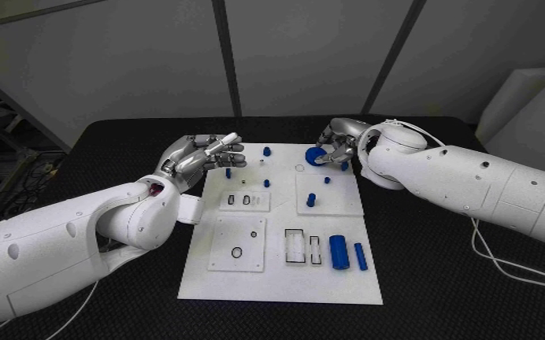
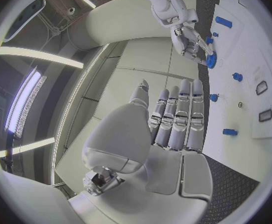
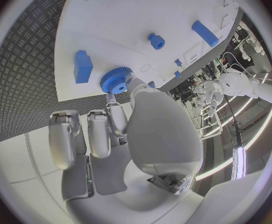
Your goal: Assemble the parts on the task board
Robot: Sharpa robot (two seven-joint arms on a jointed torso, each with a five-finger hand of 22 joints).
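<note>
- Right now the right hand (image 1: 337,145) sits at the far edge of the task board (image 1: 284,277), pinching a blue gear (image 1: 316,156) between thumb and fingers; the right wrist view shows the gear (image 3: 116,79) toothed and round, held at the fingertips just over the white surface.
- Meanwhile the left hand (image 1: 205,157) hovers at the board's far left corner, fingers straight and close together, holding nothing; the left wrist view shows its palm (image 2: 167,134) flat and bare.
- Near the board's near right corner lie a thick blue cylinder (image 1: 339,251) and, just beside it, a thinner blue rod (image 1: 360,256).
- Small blue pegs (image 1: 267,151) stand across the board's far half, between the two hands.
- A blue block (image 3: 82,66) lies on the board close to the gear.
</note>
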